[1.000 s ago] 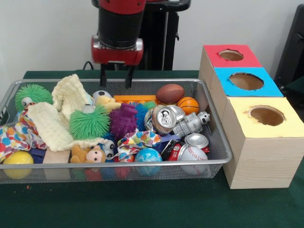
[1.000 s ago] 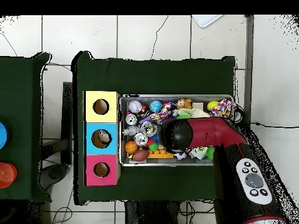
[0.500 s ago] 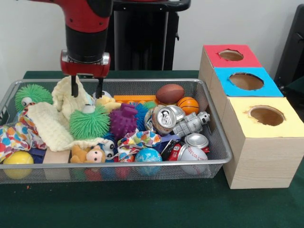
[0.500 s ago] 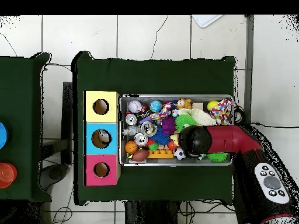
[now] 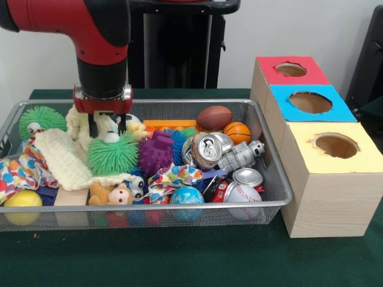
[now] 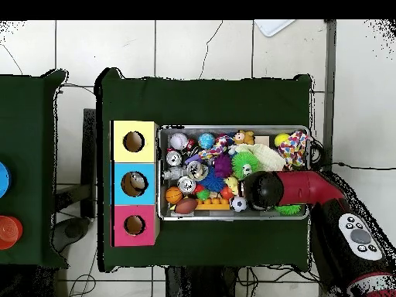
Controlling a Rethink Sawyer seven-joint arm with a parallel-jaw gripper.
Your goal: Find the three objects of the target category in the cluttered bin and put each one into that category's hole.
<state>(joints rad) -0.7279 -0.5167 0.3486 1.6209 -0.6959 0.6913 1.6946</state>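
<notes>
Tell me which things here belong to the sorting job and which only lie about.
Job: silver wire-mesh bin, round hole in red box top, black gripper; no plastic bags show.
Lying about: green spiky ball, crushed metal can, brown toy football.

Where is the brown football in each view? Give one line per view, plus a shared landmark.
Front view: the football lies at the far right of the bin.
Overhead view: the football lies in the bin's lower left corner, nearest the red hole.
Shared landmark: the orange basketball right beside it.
</notes>
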